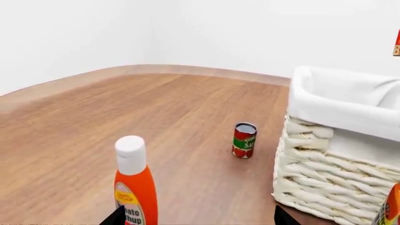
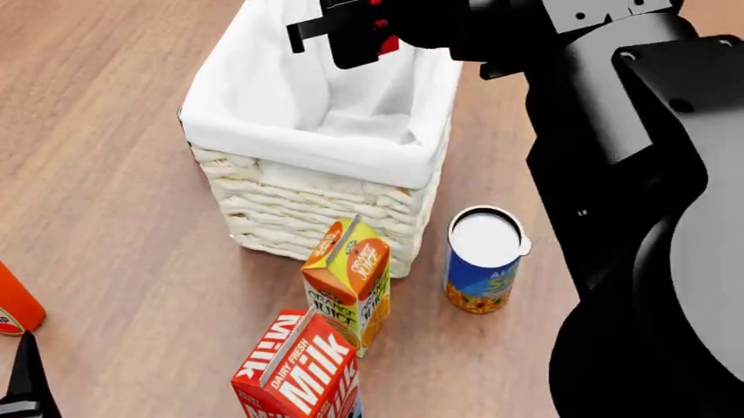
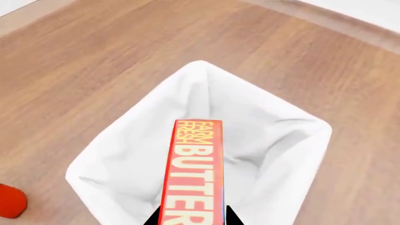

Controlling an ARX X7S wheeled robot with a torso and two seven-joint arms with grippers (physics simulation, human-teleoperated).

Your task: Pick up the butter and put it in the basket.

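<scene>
Over the open mouth of the basket (image 3: 125,154), which stands on the wooden bench with its far edge in view, the right hand (image 3: 190,220) pinches the butter (image 3: 194,173) between its fingers, the box's long axis running straight out from the hand and across the white liner below. Judged from this, the butter hangs directly above the basket's hollow, so the coming move only needs a release or a short drop. The left hand (image 1: 196,218) rests low by the ketchup bottle (image 1: 134,187), well apart, fingers spread on nothing.
</scene>
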